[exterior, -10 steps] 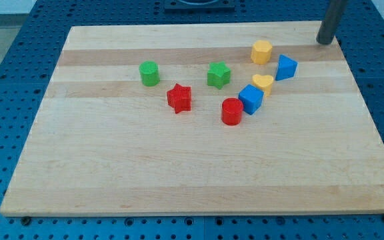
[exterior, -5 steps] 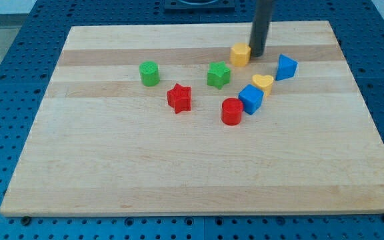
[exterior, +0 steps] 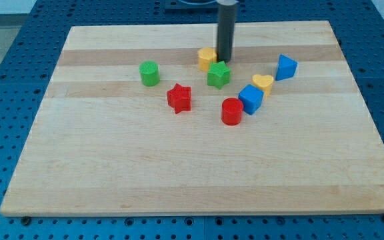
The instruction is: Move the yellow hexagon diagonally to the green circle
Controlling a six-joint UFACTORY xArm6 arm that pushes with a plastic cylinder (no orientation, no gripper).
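the tip (exterior: 224,59) has shoved the yellow hexagon (exterior: 207,59) leftward, now beside the green star (exterior: 219,75), nearer the green circle (exterior: 149,73); no pincer exists.

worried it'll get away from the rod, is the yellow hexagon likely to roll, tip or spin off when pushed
The yellow hexagon looks squat with a flat base, so it should slide rather than roll or tip. My tip sits at its right side, so an off-centre push may turn it. The green star lies close by and could deflect it.

Arm shows only as a straight dark grey rod (exterior: 226,30), round in section, smooth, slightly lighter sheen down one side. No cables, screws or markings visible. Its tip (exterior: 223,60) is a plain blunt end, same colour.
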